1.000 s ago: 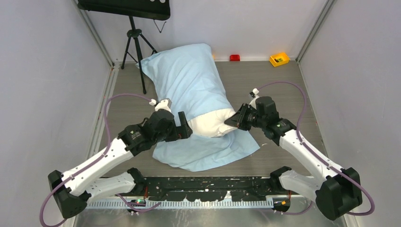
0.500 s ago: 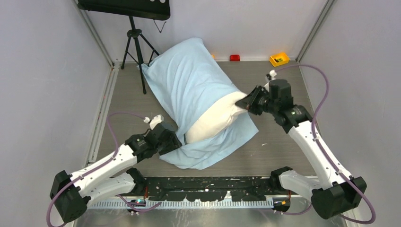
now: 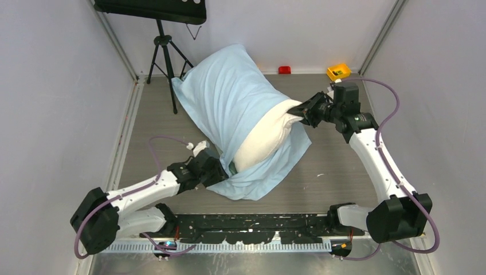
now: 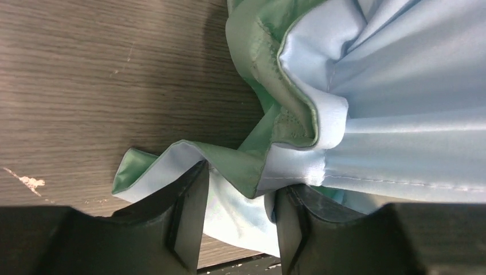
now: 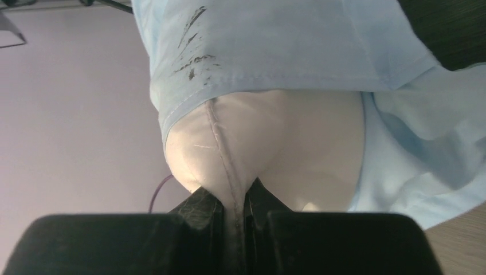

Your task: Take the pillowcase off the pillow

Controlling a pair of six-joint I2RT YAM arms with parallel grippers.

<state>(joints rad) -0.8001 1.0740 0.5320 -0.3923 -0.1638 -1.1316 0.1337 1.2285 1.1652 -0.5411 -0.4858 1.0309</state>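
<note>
Two grippers are at opposite ends: the left gripper (image 4: 240,189) is closing on the bunched hem of the pillowcase (image 3: 229,97) (mint-green lining showing) low over the table (image 3: 344,172), while the right gripper (image 5: 234,200) pinches the seamed corner of the pillow (image 3: 266,137), whose white end protrudes from the blue fabric mid-table.

The left arm (image 3: 143,192) reaches low and forward, the left tool (image 3: 224,170) closing on the pillowcase (image 3: 229,97). The right arm (image 3: 372,154) stretches far, the right tool (image 3: 299,109) pinching the pillow (image 3: 266,137).
</note>
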